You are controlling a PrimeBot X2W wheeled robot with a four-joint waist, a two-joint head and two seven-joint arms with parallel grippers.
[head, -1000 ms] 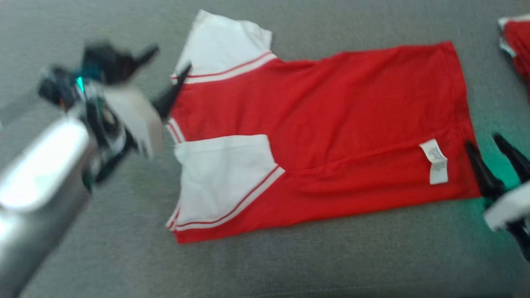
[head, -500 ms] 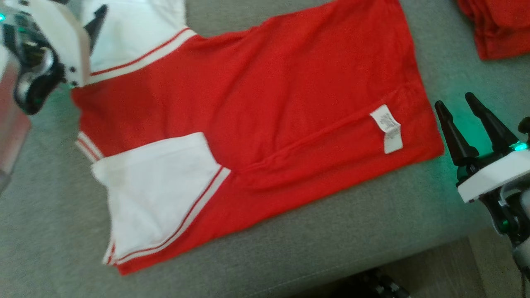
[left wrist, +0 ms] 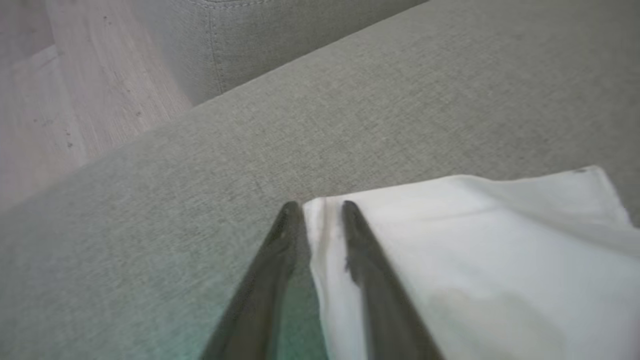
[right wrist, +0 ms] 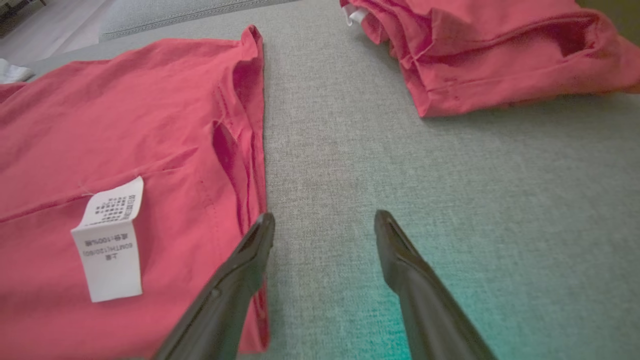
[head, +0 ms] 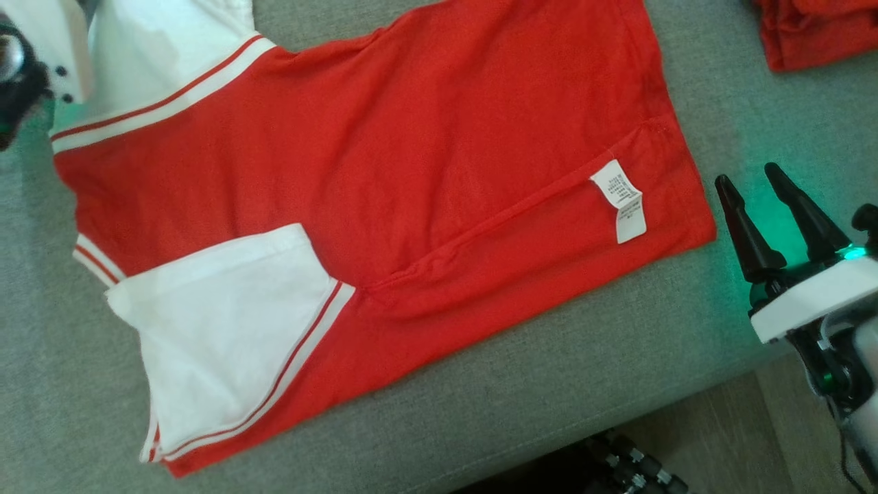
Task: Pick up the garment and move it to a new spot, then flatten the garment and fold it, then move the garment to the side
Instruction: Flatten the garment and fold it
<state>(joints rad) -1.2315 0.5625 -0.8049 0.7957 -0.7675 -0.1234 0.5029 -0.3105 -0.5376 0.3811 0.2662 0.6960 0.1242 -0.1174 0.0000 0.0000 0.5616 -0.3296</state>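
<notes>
I can read one thing: the white care label sewn on the red garment, near its edge. Its print sits upside down in my right wrist view. I make out "100%"; the rest is too small.

Red-and-white garment, spread flat, edge folded

I had a clear lane of bare grey cushion between the garment hem and the folded red pile; the right gripper sat there, fingers spread (one close by the hem). More free cushion lay beyond the white sleeve. The near edge dropped to the floor.
</notes>
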